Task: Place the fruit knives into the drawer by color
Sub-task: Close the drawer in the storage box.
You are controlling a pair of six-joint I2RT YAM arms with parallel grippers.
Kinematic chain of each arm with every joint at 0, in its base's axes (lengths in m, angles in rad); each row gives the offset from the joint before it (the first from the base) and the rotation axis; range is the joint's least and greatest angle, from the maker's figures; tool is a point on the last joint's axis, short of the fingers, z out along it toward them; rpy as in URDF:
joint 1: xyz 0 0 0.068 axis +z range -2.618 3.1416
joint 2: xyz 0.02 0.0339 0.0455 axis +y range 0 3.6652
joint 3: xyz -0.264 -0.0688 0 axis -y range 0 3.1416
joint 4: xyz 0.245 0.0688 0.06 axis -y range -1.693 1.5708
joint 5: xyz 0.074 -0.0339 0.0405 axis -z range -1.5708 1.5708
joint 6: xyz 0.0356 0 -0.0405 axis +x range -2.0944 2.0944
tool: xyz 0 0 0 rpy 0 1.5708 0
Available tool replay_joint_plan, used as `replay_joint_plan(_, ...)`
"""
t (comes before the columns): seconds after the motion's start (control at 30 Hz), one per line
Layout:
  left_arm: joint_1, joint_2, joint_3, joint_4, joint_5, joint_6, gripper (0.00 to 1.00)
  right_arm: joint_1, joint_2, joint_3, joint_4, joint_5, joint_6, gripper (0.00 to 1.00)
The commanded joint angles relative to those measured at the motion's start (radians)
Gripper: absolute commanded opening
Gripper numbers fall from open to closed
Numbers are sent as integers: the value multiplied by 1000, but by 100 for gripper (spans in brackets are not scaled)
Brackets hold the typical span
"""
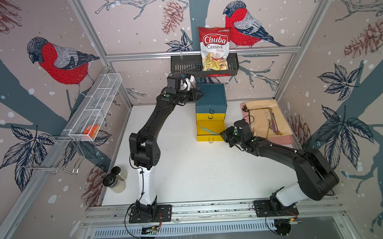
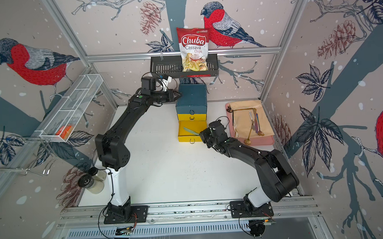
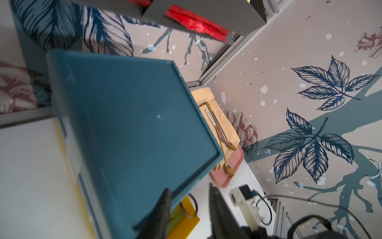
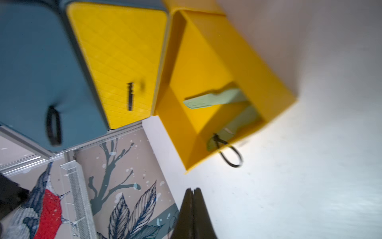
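The drawer chest (image 1: 210,95) (image 2: 192,94) stands at the back of the table, with a dark teal shell and two yellow lower drawers. Its lowest drawer (image 1: 210,138) (image 4: 206,51) is pulled out. Two sage green fruit knives lie in it, one (image 4: 215,99) across the floor and another (image 4: 237,124) near the front wall; a green knife (image 1: 208,130) (image 2: 190,131) also shows in both top views. My right gripper (image 1: 224,135) (image 4: 193,188) is shut and empty, just off the open drawer's front right corner. My left gripper (image 1: 199,94) (image 3: 189,189) is at the chest's top left edge, fingers apart and just above it.
A pink tray (image 1: 283,141) at the right holds a beige cloth (image 1: 262,106) with darker cutlery. A black wall basket (image 1: 184,65) with a chips bag (image 1: 214,49) hangs above the chest. A white mesh rack (image 1: 98,105) lines the left wall, with two jars (image 1: 116,179) below it.
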Motion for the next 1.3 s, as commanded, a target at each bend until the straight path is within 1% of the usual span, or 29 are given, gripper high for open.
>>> replay_joint_plan(0.0,-22,143,219,-134,22,-25,0,-3,-56,-123,174,29,-33,0)
replay_joint_plan(0.03,-27,195,305,-161,22,-31,0,-10,-61,-160,211,28,-32,0)
replay_joint_plan(0.07,-29,234,354,-182,15,-37,0,-15,-56,-193,264,24,-26,0)
replay_joint_plan(0.1,-29,254,372,-193,5,-40,0,-22,-47,-214,302,19,-22,0)
replay_joint_plan(0.2,-30,261,312,-172,-18,-41,0,-39,28,-237,416,-9,-2,0)
replay_joint_plan(0.33,-30,258,251,-180,-47,-22,0,-48,157,-202,507,-39,11,0)
replay_joint_plan(0.5,-30,282,248,-222,-52,3,0,-56,296,-135,598,-65,30,0)
replay_joint_plan(0.8,-28,282,222,-245,-42,29,0,-69,521,5,791,-80,91,0)
replay_joint_plan(1.03,-28,273,195,-250,-40,37,0,-76,658,161,857,-93,105,0)
replay_joint_plan(1.27,-28,264,167,-251,-34,42,0,-82,712,227,871,-82,107,0)
